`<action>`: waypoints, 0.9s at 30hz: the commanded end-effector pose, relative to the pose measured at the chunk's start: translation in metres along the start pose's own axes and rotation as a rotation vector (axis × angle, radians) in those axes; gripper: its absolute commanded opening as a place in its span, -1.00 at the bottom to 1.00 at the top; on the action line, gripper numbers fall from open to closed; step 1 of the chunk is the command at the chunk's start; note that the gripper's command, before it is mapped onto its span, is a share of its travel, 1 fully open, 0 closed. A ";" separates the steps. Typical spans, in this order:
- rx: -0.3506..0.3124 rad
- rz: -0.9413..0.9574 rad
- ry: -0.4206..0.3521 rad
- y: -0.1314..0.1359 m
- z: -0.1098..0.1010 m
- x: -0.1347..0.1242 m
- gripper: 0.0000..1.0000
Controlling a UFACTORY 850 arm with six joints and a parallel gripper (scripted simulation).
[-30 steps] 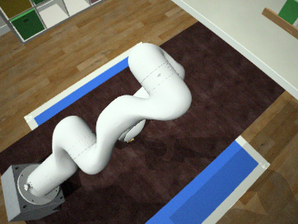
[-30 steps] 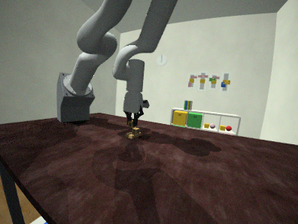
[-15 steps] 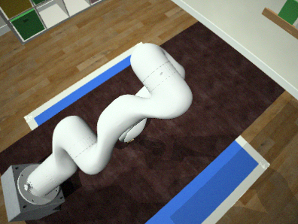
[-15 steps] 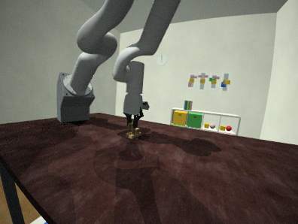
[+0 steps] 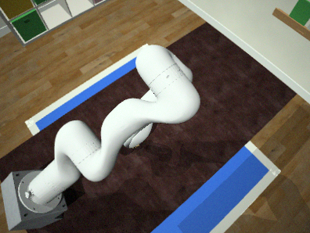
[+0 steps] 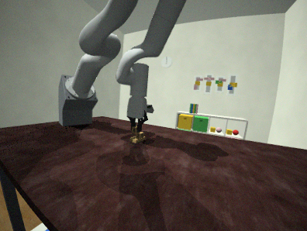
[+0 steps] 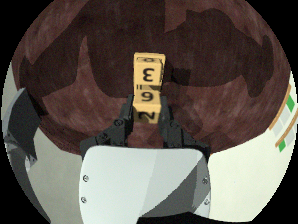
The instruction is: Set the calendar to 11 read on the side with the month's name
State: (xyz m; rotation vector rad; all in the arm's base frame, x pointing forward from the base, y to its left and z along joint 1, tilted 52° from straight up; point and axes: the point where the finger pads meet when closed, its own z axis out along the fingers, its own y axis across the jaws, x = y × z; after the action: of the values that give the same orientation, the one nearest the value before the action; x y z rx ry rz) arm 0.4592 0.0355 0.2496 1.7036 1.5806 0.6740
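My gripper (image 6: 136,129) (image 7: 146,103) pinches one cube (image 6: 134,129) (image 7: 147,96) just beside the other cube (image 6: 142,135) (image 7: 148,75), on the worktop's (image 5: 219,78) (image 6: 201,178) (image 7: 55,115) near-middle, so setting 11, seating both and letting go seemingly remain.
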 end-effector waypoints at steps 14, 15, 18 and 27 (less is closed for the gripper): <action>0.000 0.000 0.000 0.000 0.000 0.000 -0.43; 0.000 0.000 0.000 0.000 0.000 0.000 -0.43; 0.000 0.000 0.000 0.000 0.000 0.000 -0.43; 0.000 0.000 0.000 0.000 0.003 0.000 -0.43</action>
State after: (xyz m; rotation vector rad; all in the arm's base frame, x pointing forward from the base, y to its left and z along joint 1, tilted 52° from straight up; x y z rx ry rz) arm 0.4605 0.0353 0.2486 1.7036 1.5806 0.6739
